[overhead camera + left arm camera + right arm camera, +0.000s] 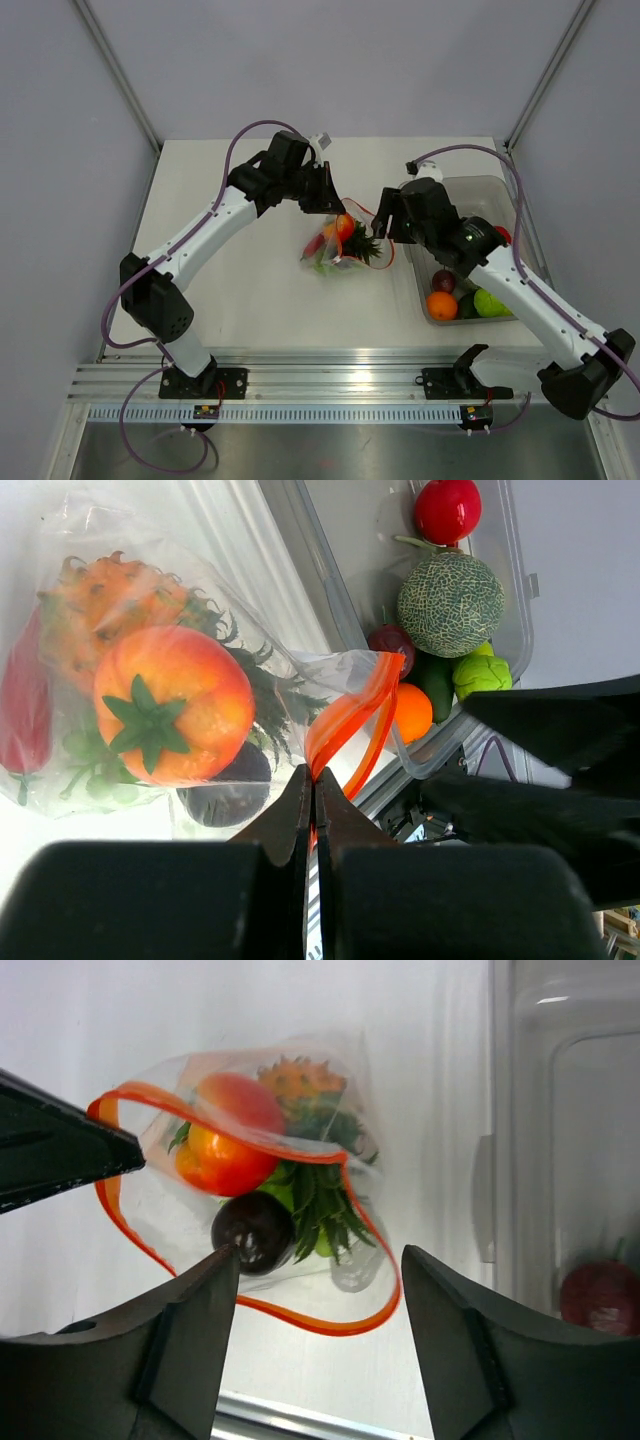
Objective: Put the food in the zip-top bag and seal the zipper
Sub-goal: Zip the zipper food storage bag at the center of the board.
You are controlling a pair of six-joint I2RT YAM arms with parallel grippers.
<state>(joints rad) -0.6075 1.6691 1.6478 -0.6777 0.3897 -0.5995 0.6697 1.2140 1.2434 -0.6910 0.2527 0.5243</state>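
Ahead of the released right claw (pixel 318 1255), the left claw (pixel 313 780) is pinching only the thin zipper (pixel 345 715), which could slip, spilling the food (pixel 170 705).

Bright, even light — soft shadows

The zip-top bag (pixel 352 1272) hangs with its mouth gaping, the red-orange zipper (pixel 300 1321) looping round it. Inside the bag sit an orange-red tomato (pixel 225 1145), a pineapple (pixel 300 1085) and a dark purple piece (pixel 252 1242). The right gripper (pixel 318 1260) hangs over the bag, fingers spread wide. The left gripper (pixel 105 1150) meets the bag's left corner. Right of the bag, a clear bin (pixel 500 1160) holds a red piece (pixel 598 1295).
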